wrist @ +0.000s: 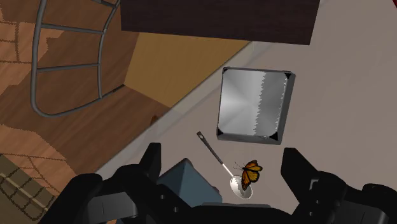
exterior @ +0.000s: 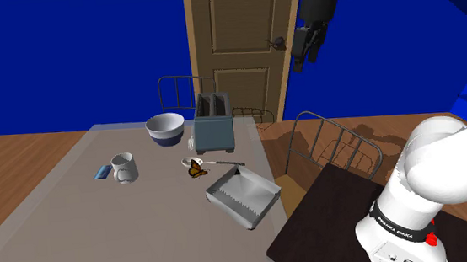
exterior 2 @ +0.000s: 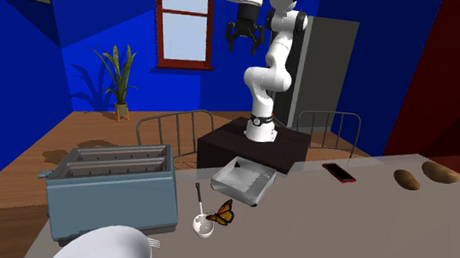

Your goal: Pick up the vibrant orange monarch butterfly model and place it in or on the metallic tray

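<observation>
The orange and black butterfly rests on the grey table beside a spoon, touching the spoon's bowl. The square metallic tray lies a short way from it near the table's edge. My black gripper hangs high above the table, open, with nothing between its fingers. Seen from the wrist, the butterfly sits far below, between the two fingers and nearer one of them.
A blue-grey toaster, a white bowl, a white mug and a small blue object stand on the table. A phone and two brown lumps lie further off. Metal-frame chairs stand beside the table.
</observation>
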### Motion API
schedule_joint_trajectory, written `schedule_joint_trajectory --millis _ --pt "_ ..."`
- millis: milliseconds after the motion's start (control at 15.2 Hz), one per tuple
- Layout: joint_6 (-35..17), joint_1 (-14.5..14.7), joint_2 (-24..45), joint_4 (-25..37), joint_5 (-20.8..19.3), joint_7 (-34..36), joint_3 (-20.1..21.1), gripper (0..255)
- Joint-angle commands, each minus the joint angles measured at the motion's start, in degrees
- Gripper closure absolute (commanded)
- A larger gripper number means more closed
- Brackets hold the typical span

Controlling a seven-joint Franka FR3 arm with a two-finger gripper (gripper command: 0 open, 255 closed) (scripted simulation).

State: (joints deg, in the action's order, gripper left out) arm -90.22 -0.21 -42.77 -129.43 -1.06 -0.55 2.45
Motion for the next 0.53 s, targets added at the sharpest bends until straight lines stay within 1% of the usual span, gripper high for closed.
schedule_joint_trajectory --millis 0,462 --pt "0.00 0.00 0.00 0.00 0.00 0.00 0.00 0" --pt "-10.40 0.29 10.31 -2.32 1.45 4.46 3.14 0"
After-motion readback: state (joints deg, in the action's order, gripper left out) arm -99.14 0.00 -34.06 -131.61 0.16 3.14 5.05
